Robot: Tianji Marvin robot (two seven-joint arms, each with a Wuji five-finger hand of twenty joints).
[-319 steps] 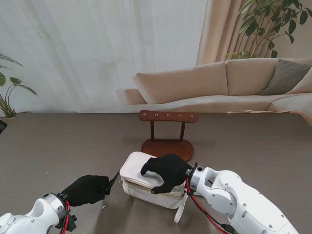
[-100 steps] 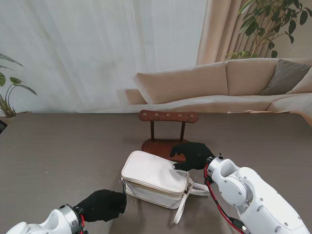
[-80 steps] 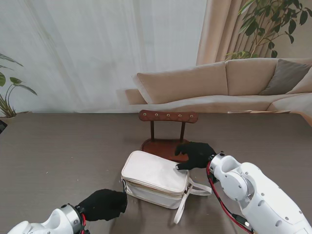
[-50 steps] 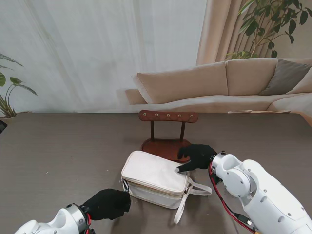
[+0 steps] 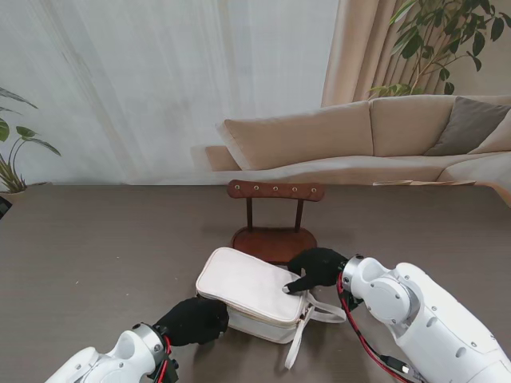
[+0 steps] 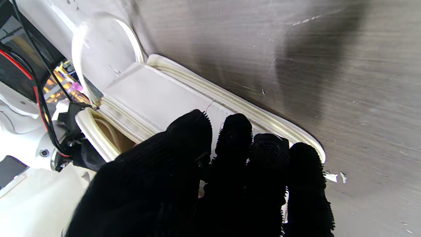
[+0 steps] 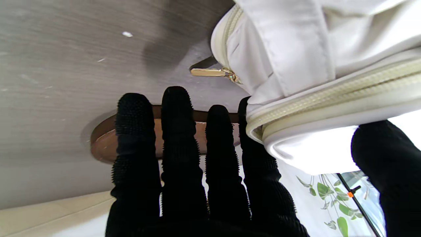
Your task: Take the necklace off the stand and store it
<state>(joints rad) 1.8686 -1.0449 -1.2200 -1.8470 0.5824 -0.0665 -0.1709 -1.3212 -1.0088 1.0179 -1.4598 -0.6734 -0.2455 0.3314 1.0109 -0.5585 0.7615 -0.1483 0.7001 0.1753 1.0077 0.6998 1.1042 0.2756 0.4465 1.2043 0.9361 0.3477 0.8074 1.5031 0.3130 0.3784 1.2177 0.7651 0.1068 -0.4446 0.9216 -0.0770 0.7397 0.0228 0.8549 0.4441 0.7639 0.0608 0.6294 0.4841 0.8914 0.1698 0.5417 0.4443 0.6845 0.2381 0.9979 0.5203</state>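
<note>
No necklace on the stand; prob. inside the bag, can't confirm. Left hand pressed on bag at 8 o'clock, grip unclear; right hand, fingers loose, touches its 2 o'clock corner. Next: zip it w/ the pull.

Both black-gloved hands sit low, left hand with fingers together, right hand with thumb spread.

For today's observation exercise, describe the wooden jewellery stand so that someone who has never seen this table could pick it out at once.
Start at the dark grey-brown table and find the cream zippered pouch near its middle. Just beyond the pouch, farther from me, stands the dark reddish-brown wooden stand: an oval base, two thin posts, and a crossbar with a row of small pegs. It is the only upright wooden piece there.
</note>
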